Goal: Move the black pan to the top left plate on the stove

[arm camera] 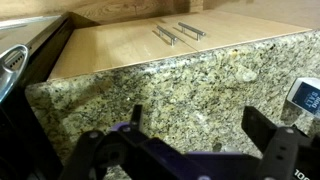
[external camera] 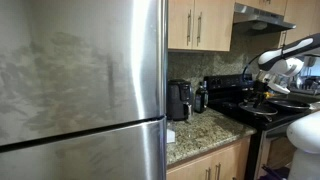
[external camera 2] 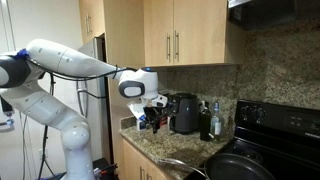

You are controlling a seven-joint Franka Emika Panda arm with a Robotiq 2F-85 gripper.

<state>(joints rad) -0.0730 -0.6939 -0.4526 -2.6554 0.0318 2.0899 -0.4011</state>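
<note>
The black pan (external camera 2: 241, 166) lies on the front part of the stove (external camera 2: 285, 128); it also shows in an exterior view (external camera: 287, 102). The stove (external camera: 232, 92) has a flat black top and an upright back panel. My gripper (external camera 2: 150, 116) hangs over the granite counter, beside the pan, and shows in an exterior view (external camera: 265, 88). In the wrist view the gripper (arm camera: 197, 118) is open, with only speckled granite between its two dark fingers. The pan does not show clearly in the wrist view.
A black coffee maker (external camera 2: 184, 113) and a bottle (external camera 2: 216, 120) stand on the granite counter (external camera 2: 165, 150) next to the stove. Wooden cabinets (external camera 2: 175, 35) hang above. A large steel fridge (external camera: 80, 90) fills one side. A range hood (external camera: 262, 12) hangs over the stove.
</note>
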